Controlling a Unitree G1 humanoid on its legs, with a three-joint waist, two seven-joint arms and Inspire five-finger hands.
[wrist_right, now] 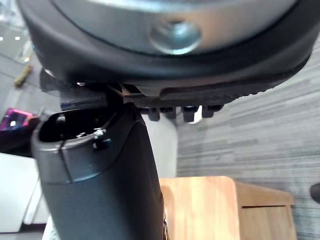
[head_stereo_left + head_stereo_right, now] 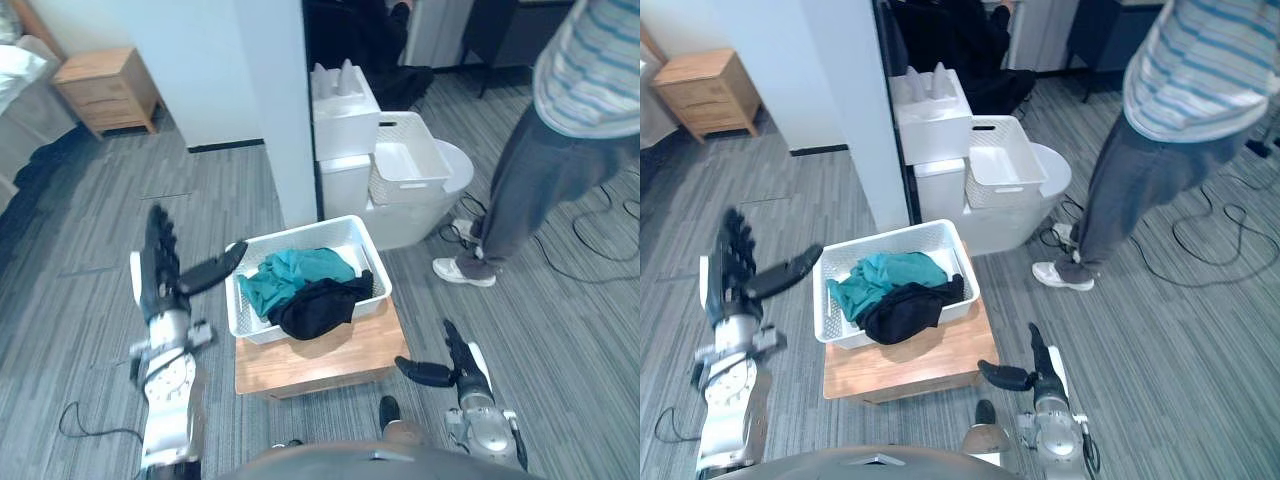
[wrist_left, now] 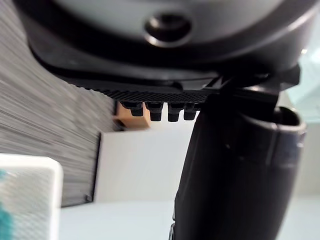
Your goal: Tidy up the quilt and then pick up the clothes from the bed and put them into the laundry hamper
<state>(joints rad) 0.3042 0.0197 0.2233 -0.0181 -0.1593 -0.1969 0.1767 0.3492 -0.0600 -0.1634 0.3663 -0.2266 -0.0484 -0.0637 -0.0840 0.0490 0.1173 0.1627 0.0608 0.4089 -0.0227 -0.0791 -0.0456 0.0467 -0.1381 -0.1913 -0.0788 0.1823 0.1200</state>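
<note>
A grey striped carpet floor (image 2: 90, 250) is seen, with a white pillar (image 2: 270, 100) at the back and a person (image 2: 560, 150) standing at the right. A wooden nightstand (image 2: 105, 90) is set far left. A low wooden table (image 2: 330, 360) is placed near the middle, and the white laundry hamper (image 2: 245, 318) is stood on it. The clothes are held inside the hamper: a teal garment (image 2: 295, 272) and a black garment (image 2: 318, 305) – the black one is draped over the near rim. The left hand (image 2: 160, 280) is raised just beside the hamper, its fingers straight and nothing held. The right hand (image 2: 466, 375) is kept low by the table – likewise spread, nothing held.
</note>
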